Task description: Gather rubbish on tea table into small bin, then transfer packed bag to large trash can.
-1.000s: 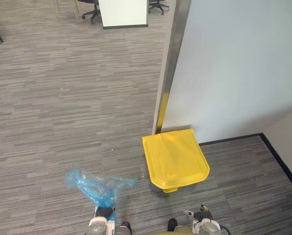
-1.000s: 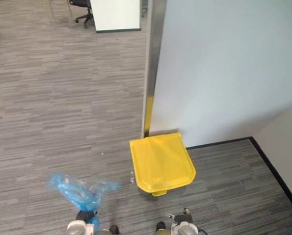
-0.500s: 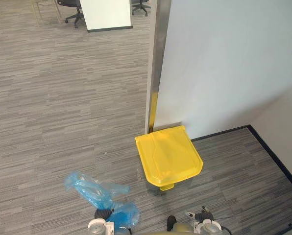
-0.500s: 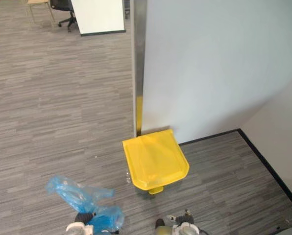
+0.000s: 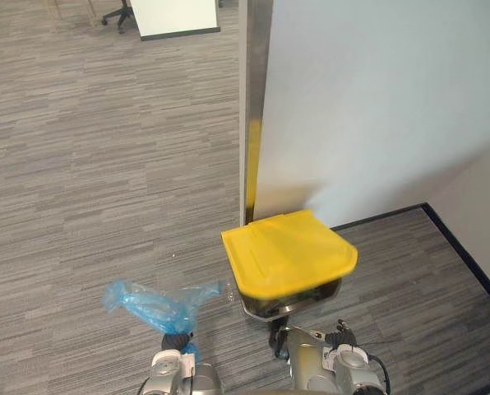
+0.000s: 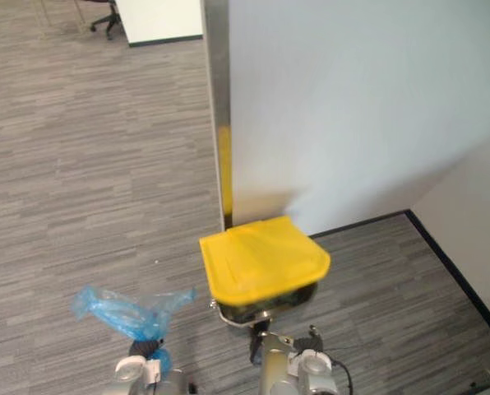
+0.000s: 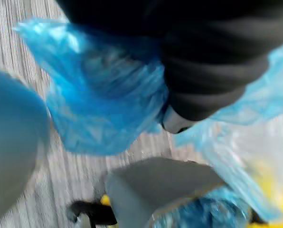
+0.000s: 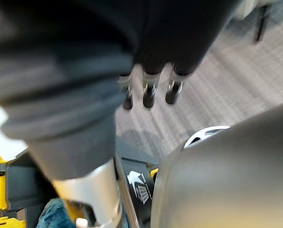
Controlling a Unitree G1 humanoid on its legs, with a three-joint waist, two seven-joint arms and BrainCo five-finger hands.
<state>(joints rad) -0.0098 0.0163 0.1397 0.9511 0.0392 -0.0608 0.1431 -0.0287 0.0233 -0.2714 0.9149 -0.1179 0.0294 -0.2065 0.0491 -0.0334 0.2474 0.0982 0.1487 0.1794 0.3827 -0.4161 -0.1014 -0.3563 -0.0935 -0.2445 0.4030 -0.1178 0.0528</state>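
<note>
A: Where is our blue bag (image 5: pixel 150 302)?
B: Bunched in our left hand (image 5: pixel 176 341), fingers closed round its neck, above the floor (image 5: pixel 80 164), left of the large trash can (image 5: pixel 290 298)
A: How will it handle?
B: Thin, light and limp, we judge; best gripped at that neck
A: Our right hand (image 8: pixel 149 95)?
B: Fingers relaxed, holding nothing, near the can's raised yellow lid (image 5: pixel 288 252)

The left arm (image 5: pixel 168 368) comes in at the lower left with its wrist up. The left hand (image 5: pixel 177 341) sits just above the silver forearm, fingers curled tight round the gathered neck of the blue bag (image 5: pixel 150 303) (in its wrist view the dark ribbed cover hides most of them). The right arm (image 5: pixel 348 364) shows at the lower right. The right hand (image 8: pixel 179 42) hangs low, its fingers (image 8: pixel 149 95) straight and side by side, holding nothing.
</note>
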